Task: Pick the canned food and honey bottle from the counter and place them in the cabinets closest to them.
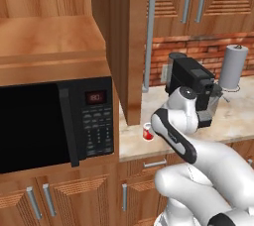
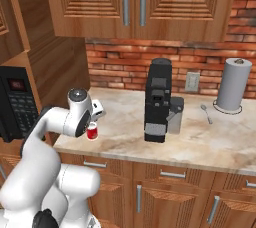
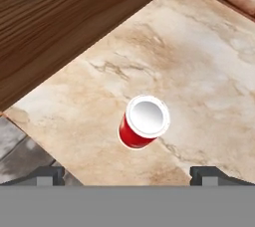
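Observation:
The canned food (image 3: 142, 123) is a short red can with a silvery top, upright on the beige marble counter (image 3: 199, 71). It also appears as the can (image 1: 148, 132) near the counter's front edge, partly behind my arm, and as the can (image 2: 92, 132) below my hand. My gripper (image 3: 129, 175) hovers above it, fingers spread wide and open, with nothing between them; the can sits a little beyond the fingertips (image 3: 47, 175). The honey bottle is out of view. Wooden wall cabinets (image 2: 135, 2) hang overhead.
A black coffee machine (image 2: 159, 101) stands mid-counter, with a spoon (image 2: 206, 113) and a paper towel roll (image 2: 234, 84) to its right. A black microwave (image 1: 54, 123) sits left, beside a tall wooden cabinet side panel (image 1: 126, 46) close to the can.

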